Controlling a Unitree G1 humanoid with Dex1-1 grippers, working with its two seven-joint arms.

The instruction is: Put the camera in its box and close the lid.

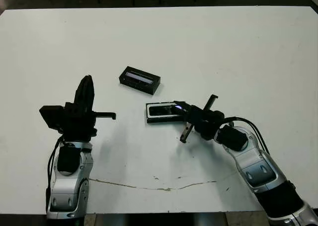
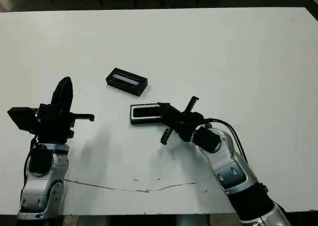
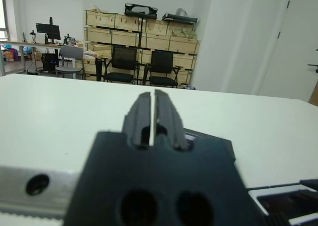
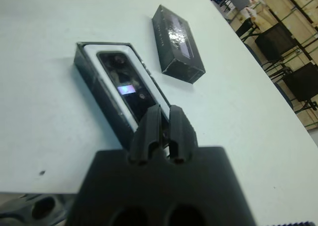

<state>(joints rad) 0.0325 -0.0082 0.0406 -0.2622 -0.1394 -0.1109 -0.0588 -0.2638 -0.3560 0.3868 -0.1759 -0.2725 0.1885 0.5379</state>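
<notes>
White counter (image 1: 238,47), on which we note a thin dark crack (image 1: 149,187) along the near edge. Beyond it, in the left wrist view, we see two black chairs (image 3: 138,66), stacked wooden crates (image 3: 149,35), and a desk with a monitor (image 3: 48,30).

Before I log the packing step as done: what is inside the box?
The camera lies inside the box, glossy face up, white lining showing around it. The right gripper's fingers cover its near end. The lid lies apart.

Glossy black camera (image 4: 126,84) in white-lined black box (image 4: 84,62); black lid (image 4: 177,43).
</notes>
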